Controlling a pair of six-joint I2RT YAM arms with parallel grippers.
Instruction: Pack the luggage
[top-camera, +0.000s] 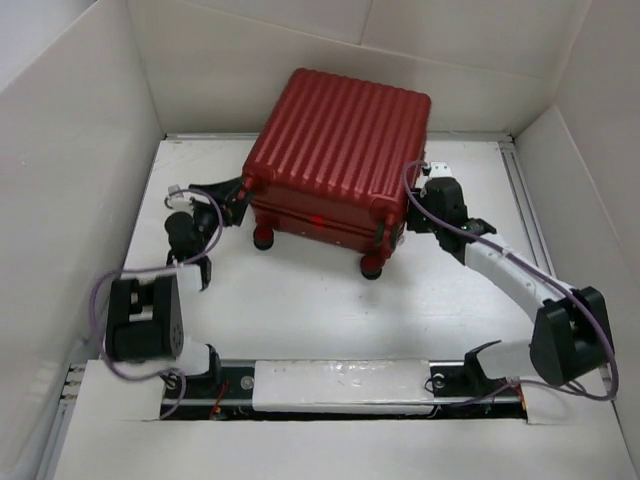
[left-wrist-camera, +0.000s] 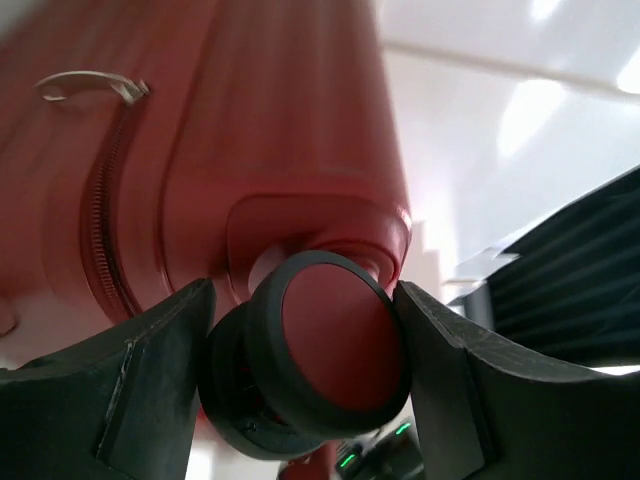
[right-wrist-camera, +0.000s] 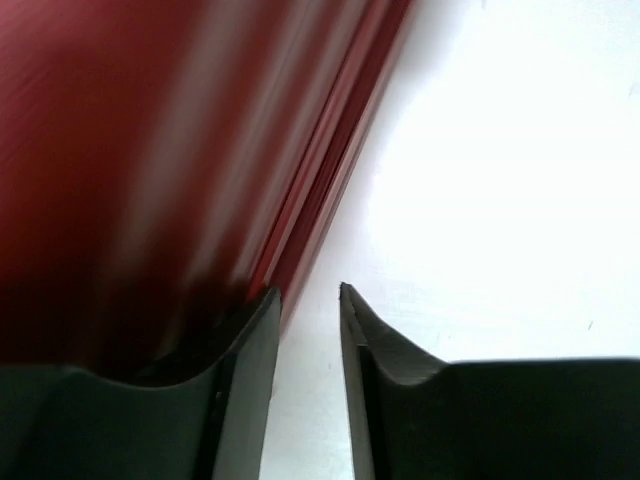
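The luggage (top-camera: 340, 150) is a dark-red ribbed suitcase lying shut at the back middle of the table, wheels toward me. No lining shows. My left gripper (top-camera: 238, 193) is at its near left corner. In the left wrist view the gripper (left-wrist-camera: 303, 288) has its jaws closed on a dark-rimmed wheel (left-wrist-camera: 335, 340) under the red shell (left-wrist-camera: 250, 120). My right gripper (top-camera: 414, 198) is at the suitcase's right side. In the right wrist view it (right-wrist-camera: 310, 292) is almost shut with a thin empty gap, its left finger (right-wrist-camera: 245, 380) against the red shell (right-wrist-camera: 150, 150).
White walls (top-camera: 70, 150) box in the table on the left, back and right. A metal rail (top-camera: 520, 190) runs along the right edge. Two more suitcase wheels (top-camera: 371, 266) rest on the table at the near side. A zipper pull (left-wrist-camera: 90, 85) hangs on the shell.
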